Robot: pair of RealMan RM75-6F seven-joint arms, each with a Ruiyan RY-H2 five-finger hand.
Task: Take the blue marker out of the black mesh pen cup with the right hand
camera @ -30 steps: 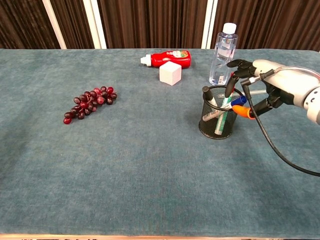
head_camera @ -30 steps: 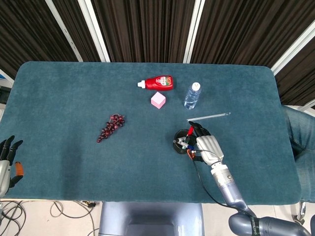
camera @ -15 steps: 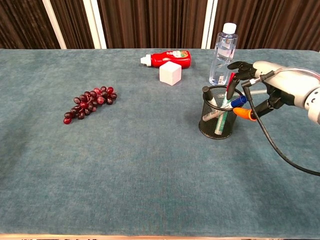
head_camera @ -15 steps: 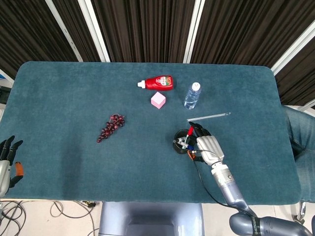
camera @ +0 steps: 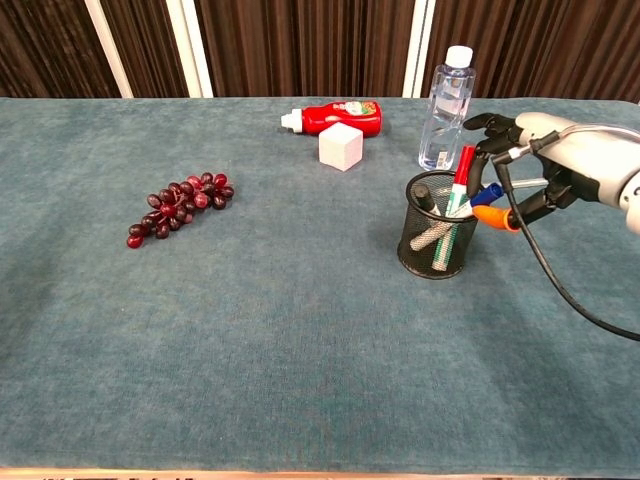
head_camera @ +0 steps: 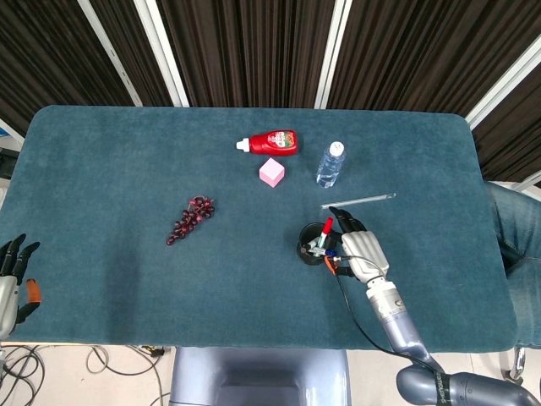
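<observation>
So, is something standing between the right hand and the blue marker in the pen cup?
Nothing visible does. The right hand is at the cup's right rim, beside the blue marker. A red-capped marker stands just left of it, not between them.

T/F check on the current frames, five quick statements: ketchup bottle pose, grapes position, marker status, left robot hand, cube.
1. The red ketchup bottle stands upright. False: it lies on its side, white cap toward the left of the chest view.
2. The grapes lie well apart from the black mesh pen cup, to its left in the chest view. True.
3. The blue marker is fully clear of the cup. False: its blue cap sticks out at the rim, right beside the right robot hand.
4. The left robot hand holds a pen. False: it is at the table's near-left edge, holding nothing.
5. The pale cube sits just in front of the ketchup bottle. True.
</observation>
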